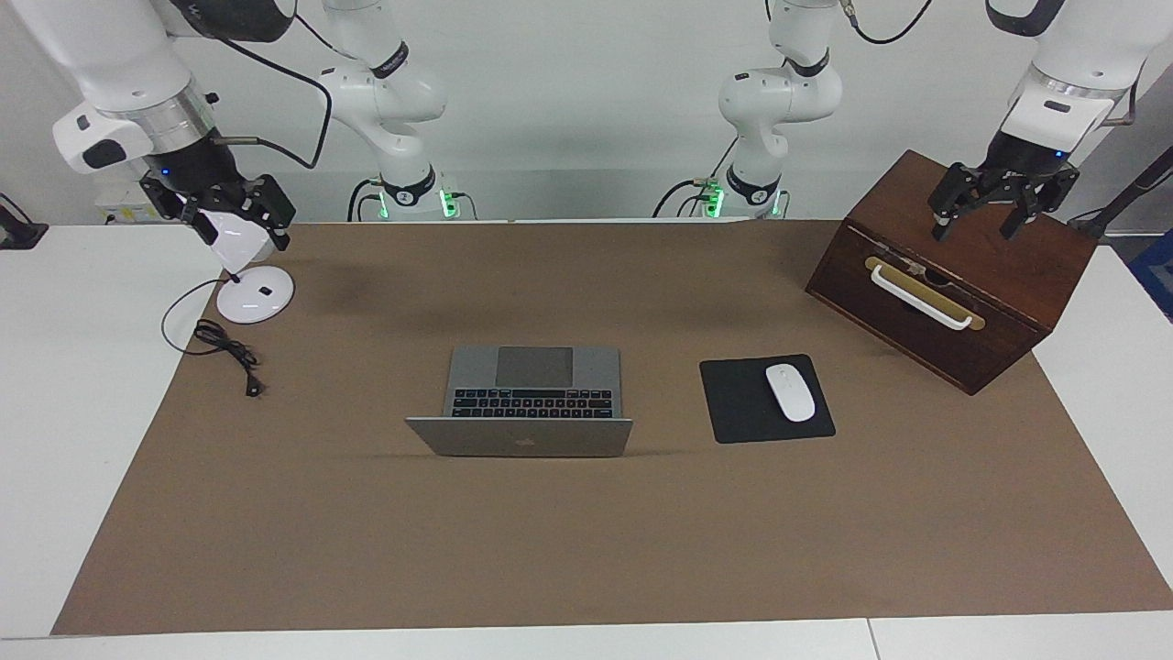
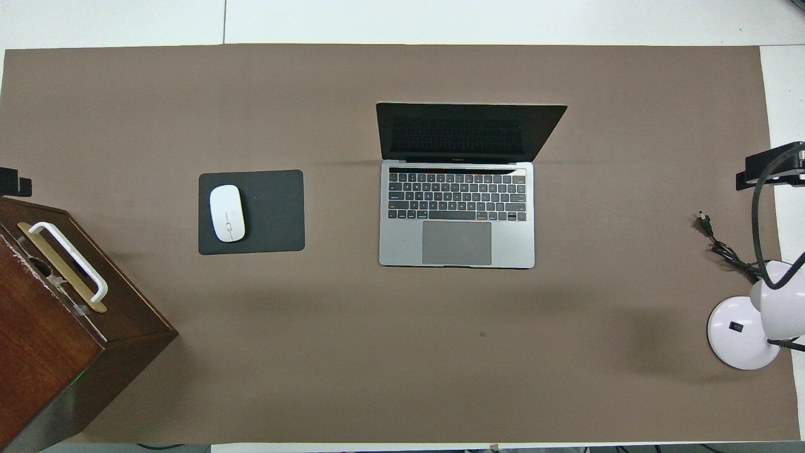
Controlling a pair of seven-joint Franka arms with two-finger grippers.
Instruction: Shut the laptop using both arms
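Note:
The silver-grey laptop [image 1: 536, 394] stands open in the middle of the brown mat. Its lid [image 1: 520, 437] is upright at the edge farther from the robots, and its keyboard and trackpad face the robots. It also shows in the overhead view [image 2: 456, 214] with a dark screen. My left gripper [image 1: 981, 220] is open and empty, hanging over the wooden box at the left arm's end. My right gripper [image 1: 224, 220] is open, hanging over the white lamp at the right arm's end. Both are well apart from the laptop.
A black mouse pad [image 1: 733, 403] with a white mouse [image 1: 790, 392] lies beside the laptop toward the left arm's end. A wooden box [image 1: 953, 284] with a white handle stands nearer the robots there. A white desk lamp [image 1: 255, 293] and its black cord [image 1: 224, 346] are at the right arm's end.

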